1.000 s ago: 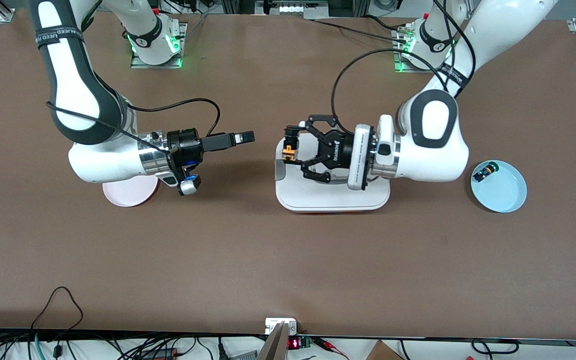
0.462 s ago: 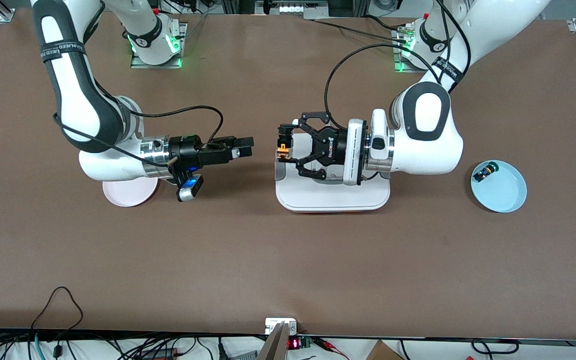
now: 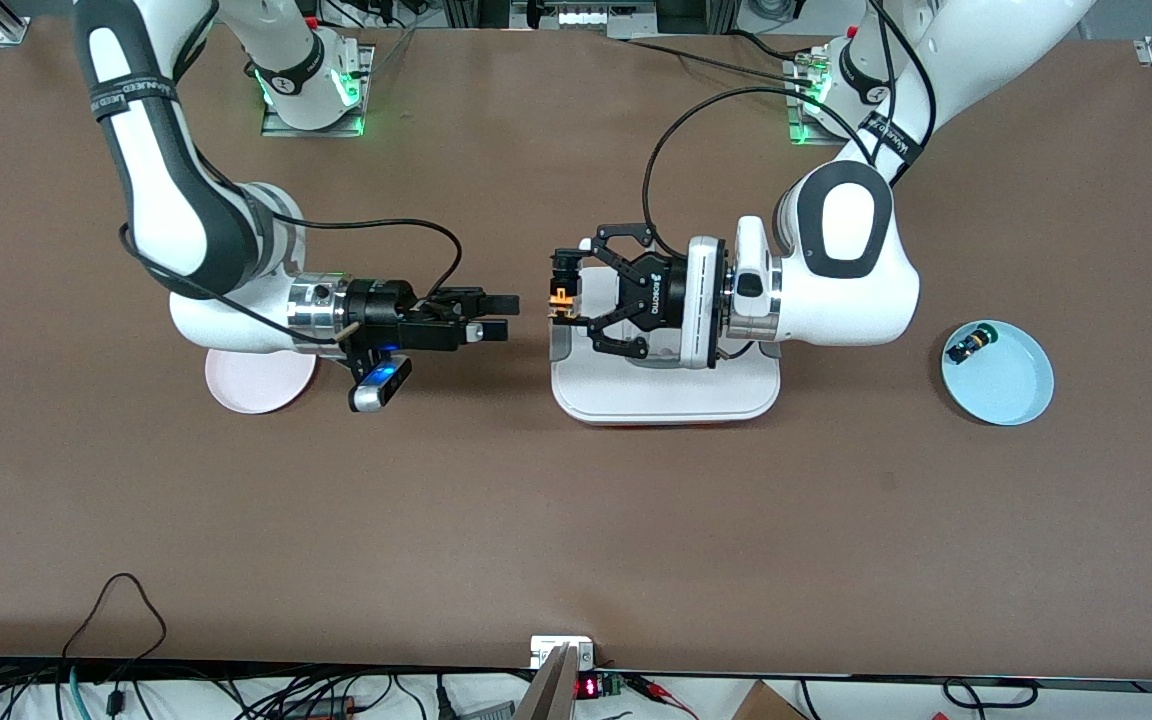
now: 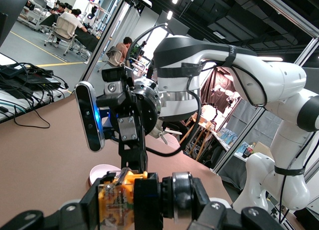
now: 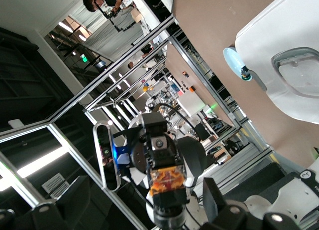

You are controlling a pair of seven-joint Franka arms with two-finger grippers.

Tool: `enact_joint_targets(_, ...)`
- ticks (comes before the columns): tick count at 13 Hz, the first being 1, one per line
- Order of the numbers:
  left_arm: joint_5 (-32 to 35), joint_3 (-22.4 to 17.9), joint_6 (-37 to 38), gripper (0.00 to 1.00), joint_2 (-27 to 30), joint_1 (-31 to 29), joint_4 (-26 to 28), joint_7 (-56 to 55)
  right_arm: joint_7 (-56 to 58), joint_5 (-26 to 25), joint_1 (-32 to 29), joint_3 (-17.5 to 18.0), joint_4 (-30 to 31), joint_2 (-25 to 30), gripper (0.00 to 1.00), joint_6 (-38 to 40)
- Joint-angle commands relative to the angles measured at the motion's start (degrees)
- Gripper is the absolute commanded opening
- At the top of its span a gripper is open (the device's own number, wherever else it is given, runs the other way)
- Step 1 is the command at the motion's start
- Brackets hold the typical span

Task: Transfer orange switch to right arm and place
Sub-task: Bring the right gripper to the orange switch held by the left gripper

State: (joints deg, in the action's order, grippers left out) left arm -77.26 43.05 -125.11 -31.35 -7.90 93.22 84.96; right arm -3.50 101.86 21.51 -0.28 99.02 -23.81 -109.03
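The orange switch (image 3: 560,296) hangs in the air over the white tray's (image 3: 666,398) edge toward the right arm's end of the table, my left gripper (image 3: 566,293) shut on its black body. In the left wrist view its tan-orange block (image 4: 115,202) sits between the left gripper's fingers (image 4: 65,212). My right gripper (image 3: 508,315) is open and level with the switch, a short gap away, touching nothing. Seen from the right wrist, the switch (image 5: 167,181) lies straight ahead between that gripper's spread fingers (image 5: 213,197).
A pink plate (image 3: 251,385) lies under the right arm's wrist. A pale blue plate (image 3: 1011,390) at the left arm's end of the table holds a black switch with a green cap (image 3: 966,345). Cables run along the table's edge nearest the front camera.
The right gripper has turned at the wrist and come closer to the switch. The left gripper has shifted a little toward the right arm with the switch in it.
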Motion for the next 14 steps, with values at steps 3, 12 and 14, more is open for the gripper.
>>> enact_joint_targets(3,-2.28,0.2,-0.93,0.22,1.47,-0.09,1.52,1.88,-0.27,1.5,3.27,0.2,4.77,3.77,1.0,-4.45)
enact_joint_targets(12,-2.28,0.2,-0.84,0.22,1.47,-0.18,1.43,1.79,-0.63,4.49,4.68,0.28,6.8,4.92,1.0,-4.79)
enact_joint_targets(14,-2.28,0.2,-0.93,0.22,1.47,-0.18,1.43,1.79,-0.63,5.62,4.94,0.28,6.8,4.92,1.0,-4.88)
